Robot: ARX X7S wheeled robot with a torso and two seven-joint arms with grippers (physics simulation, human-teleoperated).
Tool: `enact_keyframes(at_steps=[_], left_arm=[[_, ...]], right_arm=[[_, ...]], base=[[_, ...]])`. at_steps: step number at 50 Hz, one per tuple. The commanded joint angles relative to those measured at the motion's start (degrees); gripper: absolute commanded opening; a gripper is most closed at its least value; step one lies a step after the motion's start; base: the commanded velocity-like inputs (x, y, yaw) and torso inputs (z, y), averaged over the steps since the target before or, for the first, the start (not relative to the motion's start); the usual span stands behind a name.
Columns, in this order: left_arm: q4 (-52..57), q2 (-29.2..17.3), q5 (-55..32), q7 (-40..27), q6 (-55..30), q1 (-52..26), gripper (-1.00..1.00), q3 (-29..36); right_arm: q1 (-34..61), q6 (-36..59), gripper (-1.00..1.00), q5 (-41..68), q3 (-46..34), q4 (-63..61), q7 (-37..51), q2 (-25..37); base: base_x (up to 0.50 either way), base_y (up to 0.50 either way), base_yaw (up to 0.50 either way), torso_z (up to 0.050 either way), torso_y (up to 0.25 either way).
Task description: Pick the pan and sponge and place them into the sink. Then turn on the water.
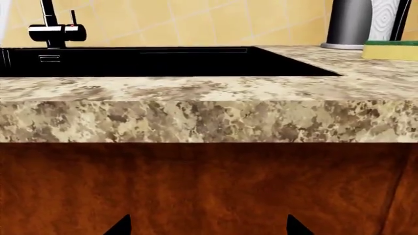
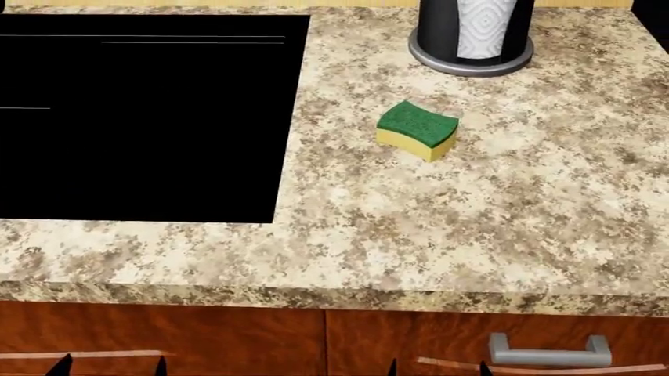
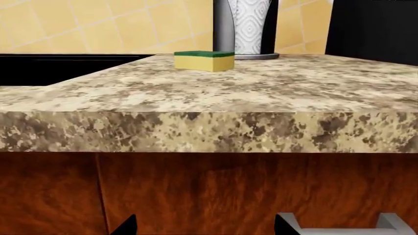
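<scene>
The speckled granite countertop (image 2: 439,235) fills most of the head view, with the black sink (image 2: 146,117) sunk into it at ten o'clock, no water running, nothing in it that I can see. A paper towel holder (image 2: 471,35) stands at one o'clock. The sponge (image 2: 418,130) sits just right of centre on the stone, green side up, well clear of the basin. The pan is not in view. Both grippers hang low before the cabinet doors: left gripper (image 1: 207,226) and right gripper (image 3: 205,225) each show only spread fingertips, jaws wide, holding nothing. I judge picking has not begun; next, the right arm must rise over the counter's edge toward the sponge.
</scene>
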Motion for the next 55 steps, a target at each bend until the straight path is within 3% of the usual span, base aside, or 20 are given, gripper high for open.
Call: enact_keyframes(at_steps=[1, 43, 55], left_arm=[[-0.4, -0.3, 0.6, -1.4, 1.3, -0.3, 1.00, 0.8], [0.4, -1.7, -2.0, -2.3, 2.2, -0.2, 1.00, 2.3], [0.8, -2.8, -2.6, -1.8, 2.8, 0.5, 1.00, 2.8]], right_arm=[[0.1, 0.0, 1.00, 0.3, -0.7, -0.1, 0.7, 0.5], [0.4, -0.4, 1.00, 1.5, -2.5, 0.3, 2.3, 1.8], [0.6, -0.4, 1.00, 2.0, -3.0, 0.4, 2.6, 2.2]], base=[[0.00, 0.00, 0.00, 0.018, 0.000], [0.00, 0.00, 0.00, 0.050, -0.005], [0.00, 0.00, 0.00, 0.002, 0.000]])
